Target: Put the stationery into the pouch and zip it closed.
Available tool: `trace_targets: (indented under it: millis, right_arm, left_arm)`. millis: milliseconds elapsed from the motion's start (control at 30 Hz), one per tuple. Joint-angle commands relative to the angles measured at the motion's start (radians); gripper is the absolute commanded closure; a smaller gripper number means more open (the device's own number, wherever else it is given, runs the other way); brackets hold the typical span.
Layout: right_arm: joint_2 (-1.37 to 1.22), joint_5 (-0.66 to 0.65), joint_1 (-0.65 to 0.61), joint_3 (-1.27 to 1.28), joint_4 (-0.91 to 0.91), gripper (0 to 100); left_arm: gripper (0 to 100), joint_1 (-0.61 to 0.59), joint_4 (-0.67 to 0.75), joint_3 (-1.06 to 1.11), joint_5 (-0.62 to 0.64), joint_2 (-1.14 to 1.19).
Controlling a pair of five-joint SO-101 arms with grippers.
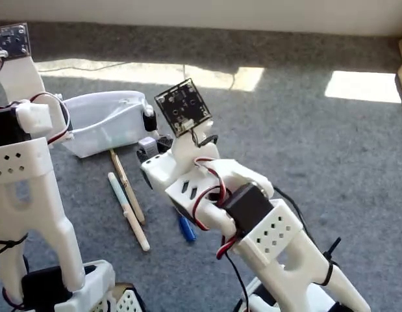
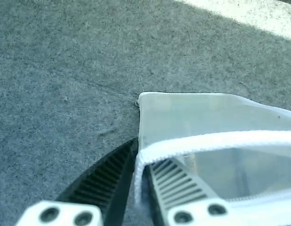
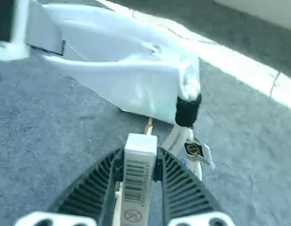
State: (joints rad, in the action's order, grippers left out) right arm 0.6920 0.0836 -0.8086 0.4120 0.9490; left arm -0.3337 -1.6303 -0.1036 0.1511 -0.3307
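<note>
Stationery lies loose on the grey carpet (image 1: 304, 149) between the two arms: a small blue pen (image 1: 186, 230) is closest, then a pale pen (image 1: 126, 211) and a wooden pencil (image 1: 127, 187) side by side. Just past them, the right claw (image 3: 138, 155) squeezes a little white box (image 3: 137, 179) tight. Farthest off, toward the carpet's far left side, sits the see-through pouch (image 1: 103, 123), and the left claw (image 2: 141, 155) pinches its open rim.
</note>
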Motion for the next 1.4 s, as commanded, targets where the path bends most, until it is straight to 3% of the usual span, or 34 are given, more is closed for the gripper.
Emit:
trace_targets:
  millis: [0, 633, 900, 1033, 1367]
  right_arm:
    - [0.05, -0.084, -0.054, -0.01, -0.116, 99.0]
    - [0.038, -0.132, -0.073, 0.031, -0.731, 99.0]
    - [0.036, -0.135, -0.073, 0.302, -1.19, 99.0]
    - [0.008, -0.135, -0.07, 0.349, -1.245, 99.0]
    - [-0.252, -0.133, -0.039, 0.199, -1.25, 99.0]
  left_arm:
    - [99, 0.002, 0.015, 0.004, 0.011, -0.015]
    - [99, 0.002, 0.017, 0.004, 0.011, -0.015]
    - [99, 0.002, 0.018, 0.004, 0.011, -0.015]
    - [99, 0.002, 0.018, 0.004, 0.011, -0.015]
    - [99, 0.002, 0.018, 0.004, 0.011, -0.015]
